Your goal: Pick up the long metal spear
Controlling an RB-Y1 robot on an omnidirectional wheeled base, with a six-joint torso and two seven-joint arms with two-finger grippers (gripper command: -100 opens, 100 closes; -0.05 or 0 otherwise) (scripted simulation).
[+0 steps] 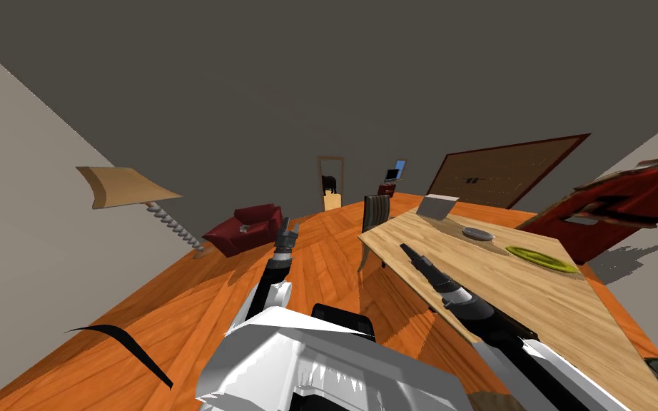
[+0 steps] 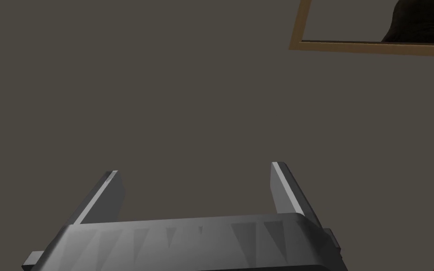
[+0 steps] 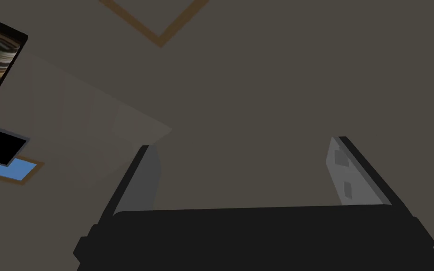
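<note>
My left gripper (image 1: 290, 232) is held out over the orange wood floor, pointing toward the far wall. Its two grey fingers (image 2: 286, 188) stand apart, so it is open with nothing between them. My right gripper (image 1: 406, 250) reaches out over the near left part of a light wood table (image 1: 534, 300). It is open too (image 3: 242, 143) and holds nothing. I cannot make out anything on the table or floor that looks like a long spear.
On the table lie a grey dish (image 1: 478, 233), a green plate (image 1: 542, 259) and a grey box (image 1: 437, 207). A dark chair (image 1: 375, 212) stands at its far end. A red armchair (image 1: 245, 227) and a floor lamp (image 1: 131, 187) stand left. A thin black curved strip (image 1: 131, 342) lies near left.
</note>
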